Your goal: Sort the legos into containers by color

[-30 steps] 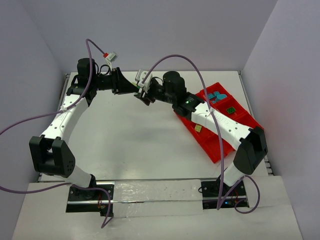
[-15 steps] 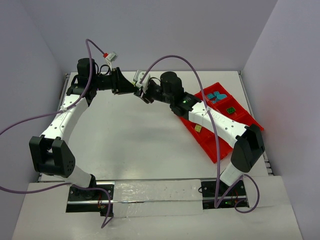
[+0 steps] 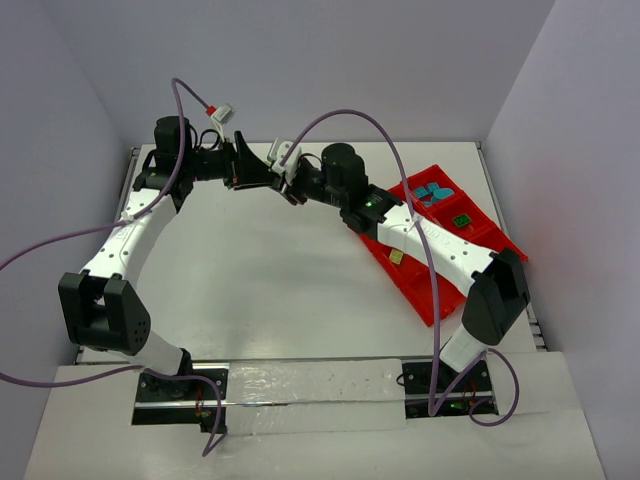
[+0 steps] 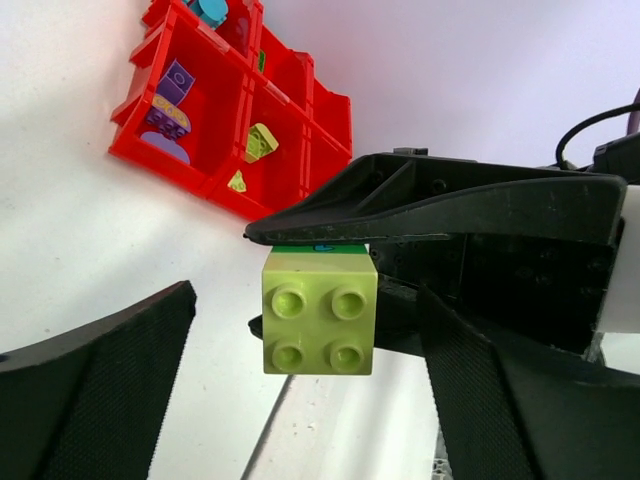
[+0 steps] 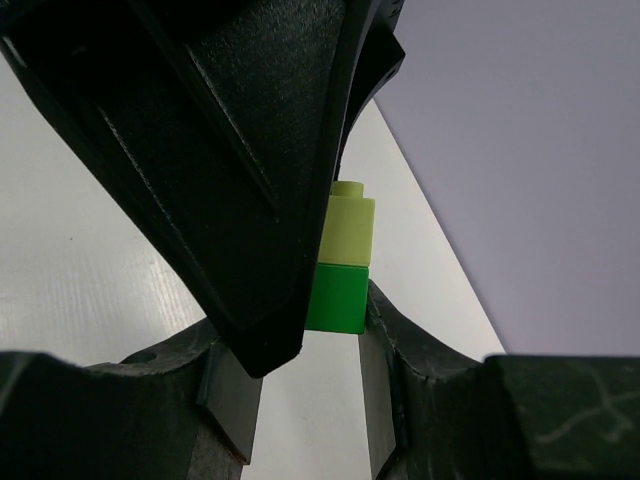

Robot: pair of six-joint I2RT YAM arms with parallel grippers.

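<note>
Jaws of the right gripper are clamping the green brick; those of the left gripper are standing wide, gripping nothing.
Its two-brick stack is hanging at the upper middle of the overhead frame, long axis running from the right grip toward the left wrist, pale yellow-green brick leading, studs facing that wrist's camera. Left fingers are flanking this pale end without pinching it, so the left arm is looking best placed to take it; the red tray is lying at the frame's right, beside the right arm.
</note>
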